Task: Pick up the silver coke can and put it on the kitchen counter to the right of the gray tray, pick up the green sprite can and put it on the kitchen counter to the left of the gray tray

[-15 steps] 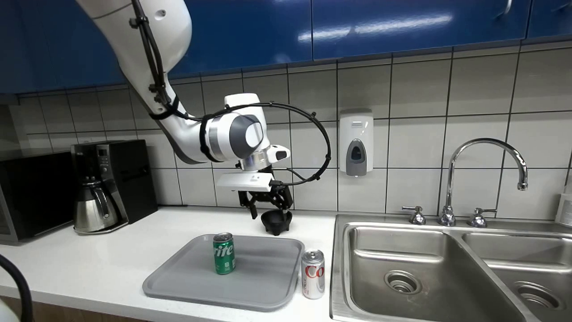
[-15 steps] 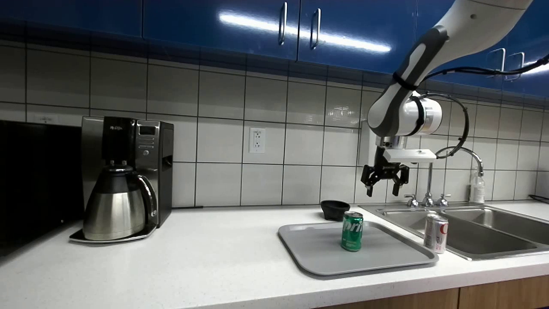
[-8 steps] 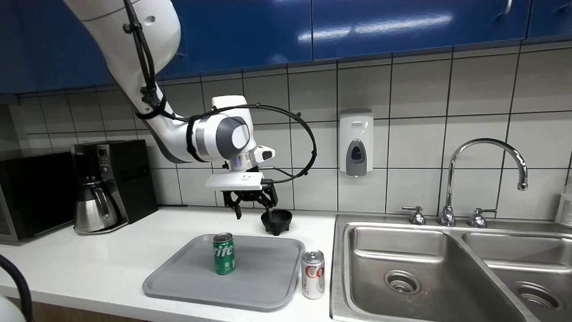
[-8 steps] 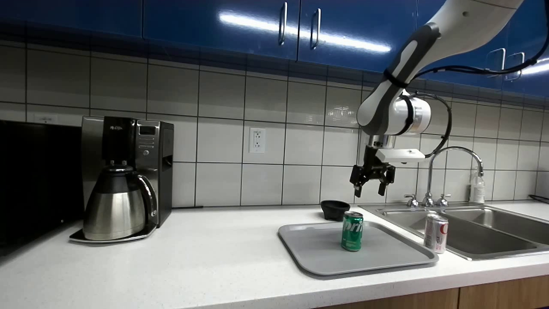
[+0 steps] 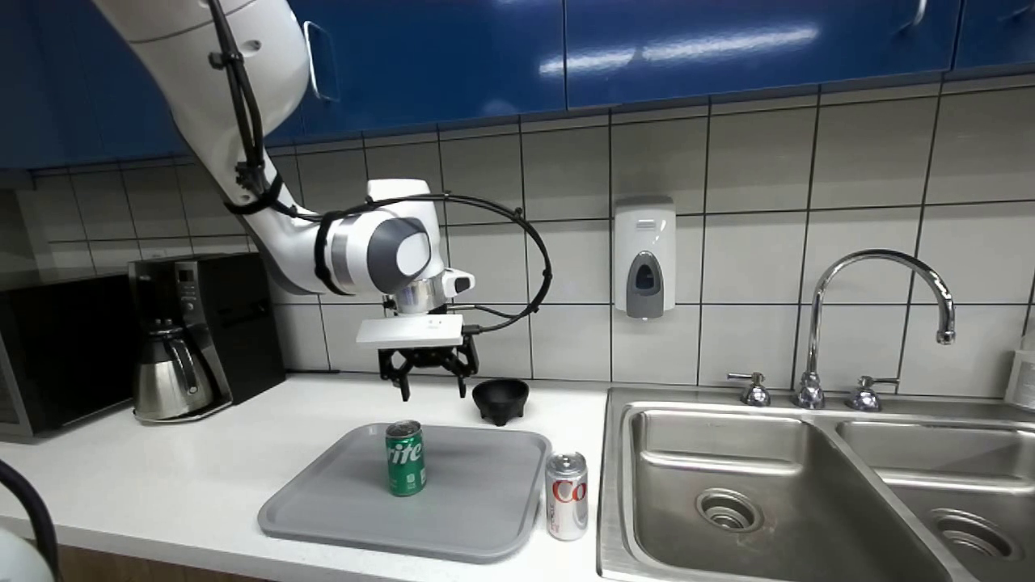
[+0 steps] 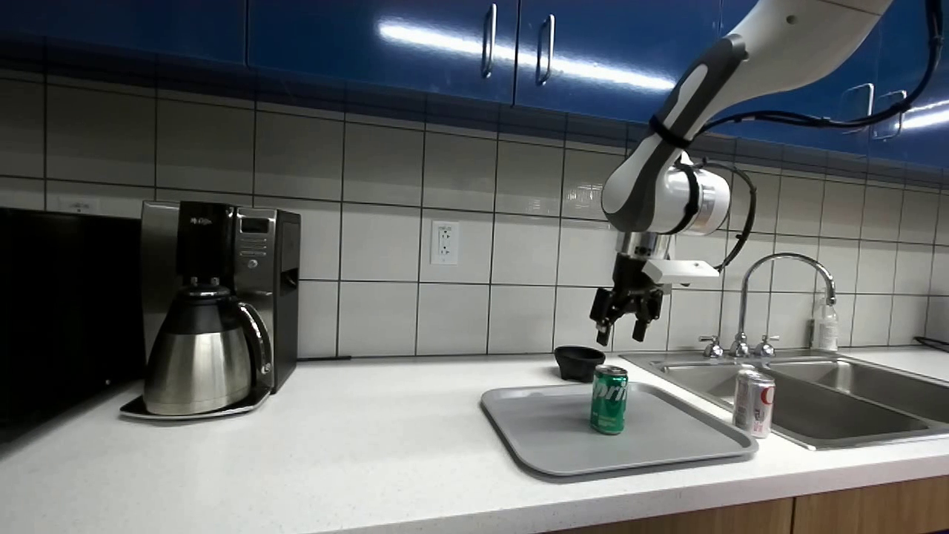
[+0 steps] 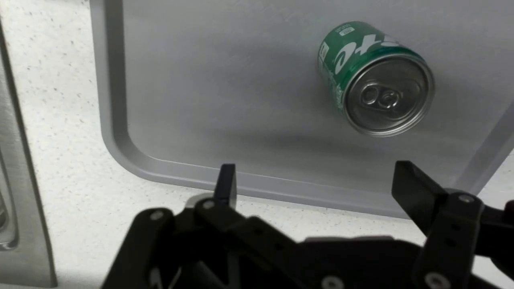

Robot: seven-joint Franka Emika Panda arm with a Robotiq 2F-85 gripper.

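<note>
The silver coke can [image 5: 567,497] stands upright on the kitchen counter [image 5: 178,485], between the gray tray and the sink. It also shows in an exterior view [image 6: 754,404] and is out of the wrist view. The green sprite can [image 5: 405,461] stands upright on the gray tray [image 5: 477,493], and it shows in an exterior view [image 6: 609,404] and the wrist view [image 7: 361,60]. My gripper [image 5: 433,394] is open and empty, above and behind the sprite can towards the wall. In the wrist view its fingers [image 7: 316,166] are wide apart, over the tray's edge; nothing is between them.
A black bowl [image 5: 501,402] stands on the counter behind the tray, close to the gripper. The steel sink [image 5: 614,501] and its faucet [image 5: 881,257] are beside the coke can. A coffee maker [image 6: 282,297] stands by the wall. A soap dispenser [image 5: 644,255] hangs on the tiles.
The arm and open gripper have moved sideways, away from the sink and towards the coffee maker side, and the gripper has turned a little. Both cans and the tray have not moved.
</note>
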